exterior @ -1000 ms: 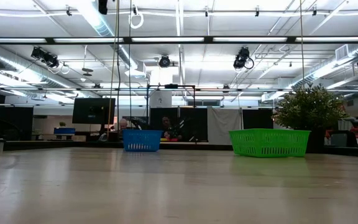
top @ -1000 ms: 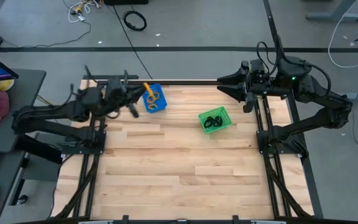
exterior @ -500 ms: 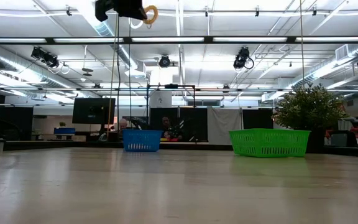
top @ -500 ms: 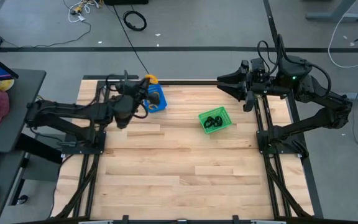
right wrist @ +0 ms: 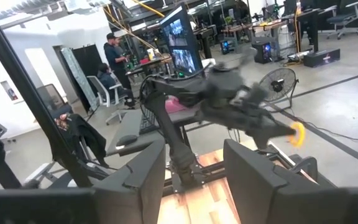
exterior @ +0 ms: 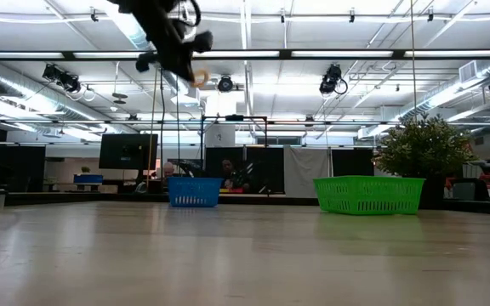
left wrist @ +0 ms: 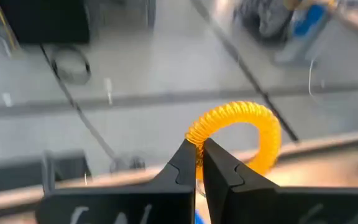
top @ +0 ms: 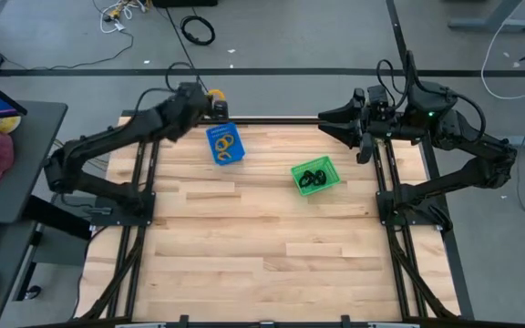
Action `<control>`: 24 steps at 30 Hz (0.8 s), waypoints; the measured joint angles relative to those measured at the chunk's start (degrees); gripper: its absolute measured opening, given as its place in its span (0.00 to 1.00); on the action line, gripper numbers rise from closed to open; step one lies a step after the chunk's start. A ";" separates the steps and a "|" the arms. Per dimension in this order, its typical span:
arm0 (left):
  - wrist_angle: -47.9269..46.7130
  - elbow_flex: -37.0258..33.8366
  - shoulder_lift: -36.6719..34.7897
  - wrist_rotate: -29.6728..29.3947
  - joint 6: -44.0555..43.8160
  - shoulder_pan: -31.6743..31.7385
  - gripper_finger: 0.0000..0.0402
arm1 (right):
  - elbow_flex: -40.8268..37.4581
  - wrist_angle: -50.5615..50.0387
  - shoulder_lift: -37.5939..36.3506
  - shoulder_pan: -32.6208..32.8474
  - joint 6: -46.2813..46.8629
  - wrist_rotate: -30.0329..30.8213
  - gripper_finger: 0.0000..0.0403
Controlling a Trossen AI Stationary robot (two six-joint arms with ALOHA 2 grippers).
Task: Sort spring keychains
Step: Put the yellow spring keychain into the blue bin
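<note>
- My left gripper (top: 210,100) is out at the far edge of the table (top: 244,255), just beyond the blue bin (top: 222,144), with an orange spring keychain (top: 215,94) showing at its tip.
- From up here I cannot tell how my left fingers stand.
- The blue bin sits near the far left of the table and has orange spring keychains (top: 226,144) lying in it.
- The green bin (top: 315,175) sits to its right, well apart, with black spring keychains (top: 313,178) inside.
- My right gripper (top: 328,124) waits at the far right edge, beyond the green bin.
- A large black cable coil (top: 198,30) lies on the floor past the table.
</note>
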 joint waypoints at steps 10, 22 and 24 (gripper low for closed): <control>-5.86 0.63 9.92 24.29 -3.68 10.89 0.02 | 0.00 -0.01 0.00 0.04 0.02 0.00 0.41; -10.06 0.61 19.37 30.57 -3.45 8.43 0.04 | 0.00 -0.67 0.58 0.04 0.00 0.00 0.41; -9.86 0.61 20.77 30.59 -3.38 7.71 0.04 | 0.00 -0.74 0.91 0.04 0.02 0.00 0.41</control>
